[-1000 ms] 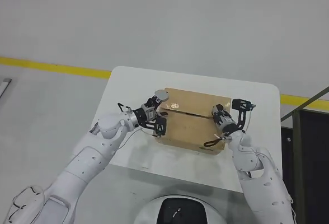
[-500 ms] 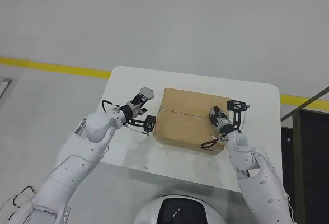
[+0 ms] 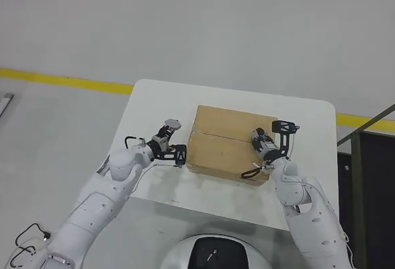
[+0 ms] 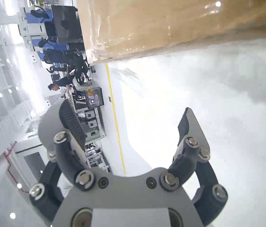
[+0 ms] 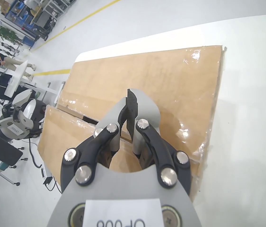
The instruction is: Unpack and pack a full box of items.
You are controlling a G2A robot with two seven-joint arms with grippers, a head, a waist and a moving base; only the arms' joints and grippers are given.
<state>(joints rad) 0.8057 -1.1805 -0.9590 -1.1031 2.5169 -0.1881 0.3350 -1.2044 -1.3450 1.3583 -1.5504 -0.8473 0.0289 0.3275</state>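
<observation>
Left end effector [image 3: 177, 140] hangs with fingers spread wide just beside the left side of the cardboard box [image 3: 226, 138], apart from it. Right end effector [image 5: 128, 98] has its fingers pressed together over the box's top, near the flap seam. The box sits mid-tabletop [image 3: 305, 118].

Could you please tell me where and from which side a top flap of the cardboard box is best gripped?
Probably a top flap's free edge along the centre seam of the cardboard box, where a dark gap shows. Come from above at the end by the left hand, one finger into the gap: elsewhere the flaps lie flat and glossy, offering no lip.
</observation>
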